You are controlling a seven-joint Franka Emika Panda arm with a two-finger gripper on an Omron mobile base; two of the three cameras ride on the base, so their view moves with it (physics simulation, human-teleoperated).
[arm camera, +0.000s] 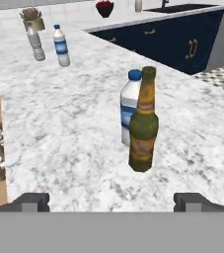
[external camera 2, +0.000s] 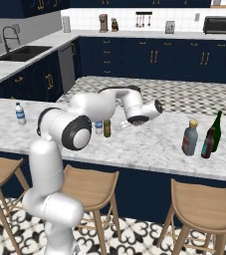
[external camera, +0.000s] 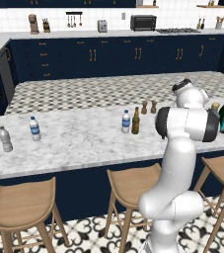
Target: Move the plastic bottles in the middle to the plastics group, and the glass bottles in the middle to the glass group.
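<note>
Tool [arm camera: 111, 200] was released, jaws spread wide, holding nothing, aimed at the olive-brown bottle [arm camera: 143, 121] standing upright mid worktop [arm camera: 59, 128]. Blue-label plastic bottle [arm camera: 130, 108] stood just behind that bottle, nearly touching. Plastics pair [external camera: 19, 133] sat well away from it toward the worktop's far end. Grey-blue squat bottle [external camera 2: 189, 138] stood near the green wine bottle [external camera 2: 216, 130] and dark bottle [external camera 2: 207, 143].

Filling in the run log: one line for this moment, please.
gripper: open, holding nothing | facing: olive-brown bottle, blue-label plastic bottle beside it, mid-counter | plastics group: far left | glass group: far right
</note>
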